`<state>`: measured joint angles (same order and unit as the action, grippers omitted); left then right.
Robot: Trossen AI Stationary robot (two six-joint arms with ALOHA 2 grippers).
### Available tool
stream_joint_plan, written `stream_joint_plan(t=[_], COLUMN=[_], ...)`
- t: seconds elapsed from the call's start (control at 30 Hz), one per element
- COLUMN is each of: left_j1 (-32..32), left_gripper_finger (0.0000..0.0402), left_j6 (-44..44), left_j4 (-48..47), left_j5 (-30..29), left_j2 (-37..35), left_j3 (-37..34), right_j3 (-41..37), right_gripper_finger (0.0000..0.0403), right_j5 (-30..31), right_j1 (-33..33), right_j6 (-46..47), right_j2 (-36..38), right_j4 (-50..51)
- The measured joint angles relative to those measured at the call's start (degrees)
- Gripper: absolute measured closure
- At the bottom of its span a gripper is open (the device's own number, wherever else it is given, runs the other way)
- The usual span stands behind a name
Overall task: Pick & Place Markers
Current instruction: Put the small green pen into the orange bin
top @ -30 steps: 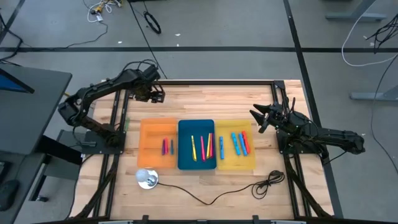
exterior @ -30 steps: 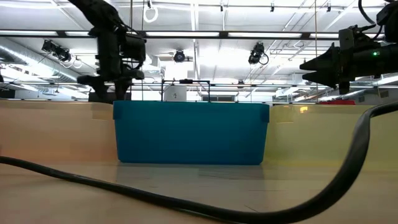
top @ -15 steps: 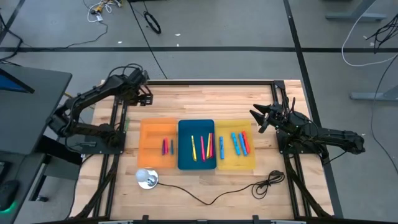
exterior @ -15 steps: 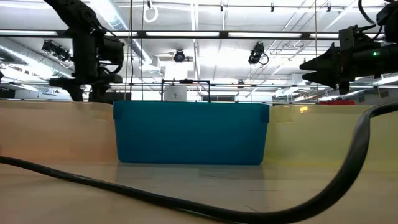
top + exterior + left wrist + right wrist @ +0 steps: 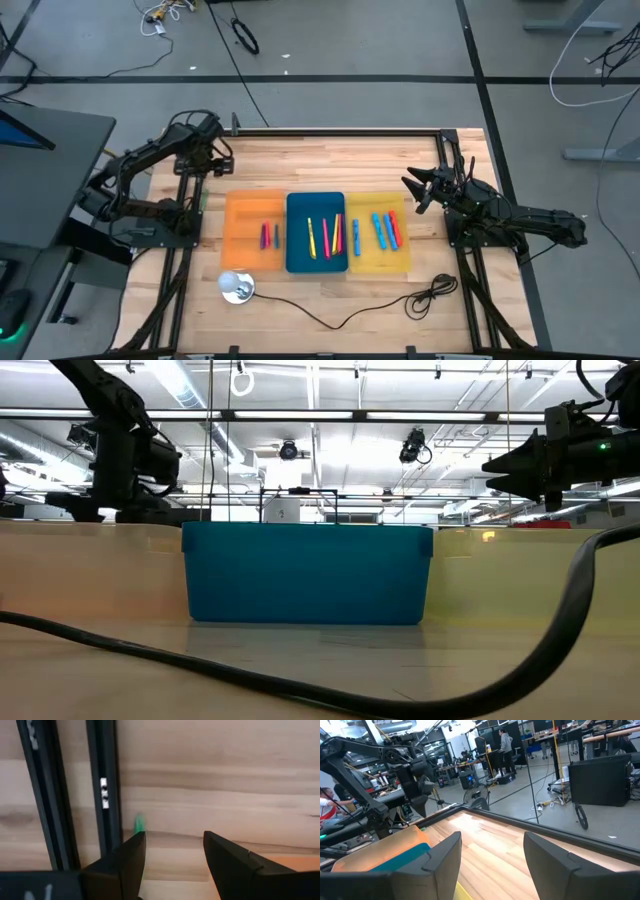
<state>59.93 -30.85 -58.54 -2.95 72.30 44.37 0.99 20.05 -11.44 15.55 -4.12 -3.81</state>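
Wooden table [image 5: 300, 160], dark frame rails along its edges. Directly on it: orange tray [image 5: 243, 205], blue tray [image 5: 316, 203], yellow tray [image 5: 366, 262], side by side mid-table; white round object [image 5: 236, 286] and black cable [image 5: 345, 318] near front edge.

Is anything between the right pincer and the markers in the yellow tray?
Nothing visible. The right pincer hangs open above bare wood beside the yellow tray, empty. The markers lie uncovered inside it, so only the tray's low wall lies between. The left pincer is far off at the table's back left corner.
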Motion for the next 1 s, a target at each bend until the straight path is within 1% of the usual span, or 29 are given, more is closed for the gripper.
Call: stream_joint_plan(t=[0.27, 0.6, 0.83, 1.0], left_j1=[0.4, 0.5, 2.6, 3.1], left_gripper_finger=[0.0197, 0.0197, 0.0197, 0.0197], left_j6=[0.0, -0.4, -1.9, -2.0], left_j4=[-0.6, -0.9, -0.9, -0.9], left_j5=[0.2, 0.2, 1.8, 1.7], left_j2=[2.5, 9.0, 12.1, 14.3], left_j3=[-2.7, -2.7, -2.7, -2.7], right_j3=[0.0, 0.0, 0.0, 0.0], right_gripper_finger=[0.0188, 0.0188, 0.0188, 0.0188], right_j5=[0.0, 0.0, 0.0, 0.0], right_j1=[0.0, 0.0, 0.0, 0.0], right_j6=[0.0, 0.0, 0.0, 0.0], right_j2=[0.0, 0.0, 0.0, 0.0], right_j4=[0.0, 0.0, 0.0, 0.0])
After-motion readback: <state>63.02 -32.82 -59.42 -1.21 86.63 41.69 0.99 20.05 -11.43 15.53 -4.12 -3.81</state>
